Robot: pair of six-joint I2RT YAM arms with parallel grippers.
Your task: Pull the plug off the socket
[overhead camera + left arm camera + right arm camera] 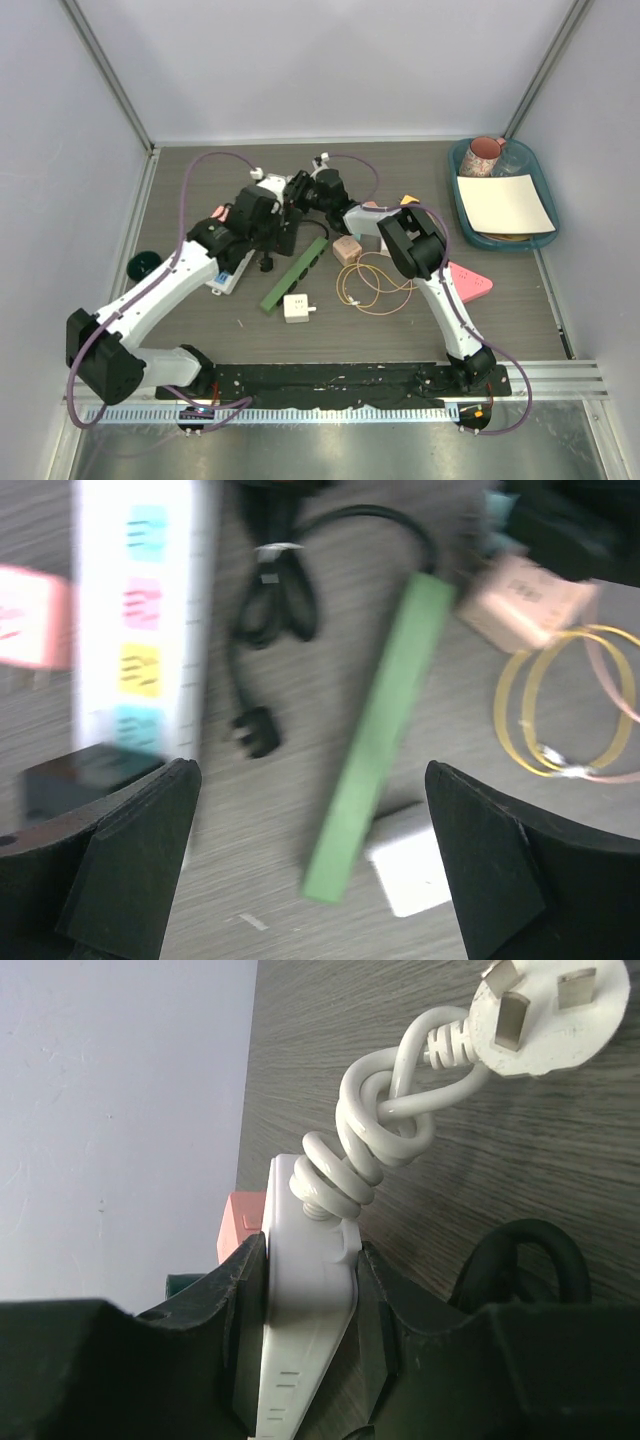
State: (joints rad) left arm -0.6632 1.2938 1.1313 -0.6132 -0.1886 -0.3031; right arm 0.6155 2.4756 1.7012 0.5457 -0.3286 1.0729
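A white power strip (140, 620) with coloured sockets lies on the table, blurred in the left wrist view. A pink plug (30, 615) sits against its left side and also shows in the top view (218, 213). My right gripper (305, 1260) is shut on the end of the strip (300, 1310), where its white coiled cord (385, 1135) comes out; the pink plug (243, 1222) shows behind it. My left gripper (312, 810) is open and empty above a green bar (385, 720). In the top view the left gripper (278, 232) and right gripper (298, 195) meet over the strip, mostly hiding it.
A black cord with its plug (262, 730), a white adapter (297, 307), a beige cube (347, 248) and yellow cable rings (370, 282) lie mid-table. A pink triangle (468, 283) lies right of them. A teal tray (470, 215) with a cup and paper stands back right.
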